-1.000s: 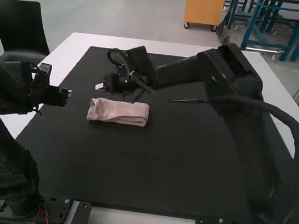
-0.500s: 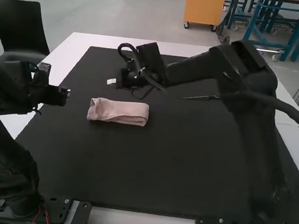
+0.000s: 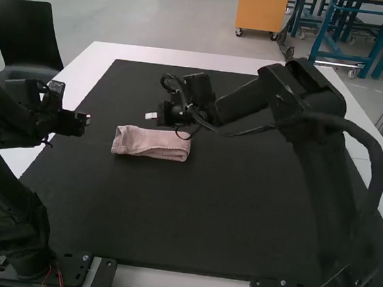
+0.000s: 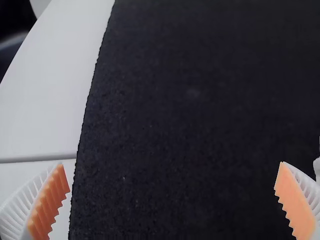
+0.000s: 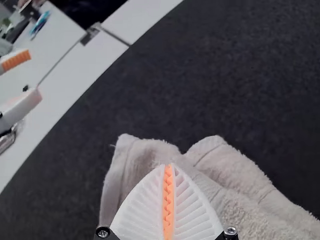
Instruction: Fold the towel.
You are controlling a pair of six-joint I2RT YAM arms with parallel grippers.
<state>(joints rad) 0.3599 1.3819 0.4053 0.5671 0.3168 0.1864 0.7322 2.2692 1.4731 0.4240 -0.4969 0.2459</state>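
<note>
pink and folded into a long, flattened strip, the towel [image 3: 152, 144] lies on the black mat [image 3: 191, 218] over the white worktop [image 3: 186, 58]. from the high view, my right tool [image 3: 151, 116] is near its far long side, toward the towel's middle, with the wrist above the right-hand stretch. i can't tell how high it sits or whether it touches the cloth. my left tool [image 3: 89, 117] is out past the towel's left end, apart from it, with mat between.

the high view gives me the towel's whole length; the right wrist view gives me its fuzzy weave and two rounded folds with a dip between them. there my right tool [image 5: 168, 167] is closed, its orange pads [image 5: 168, 205] meeting in front of the cloth, and i see no towel pinched between them. in the left wrist view, my left tool [image 4: 171, 165] is wide open, its fingers [image 4: 47, 205] well apart, with the mat's edge running along the worktop.
</note>
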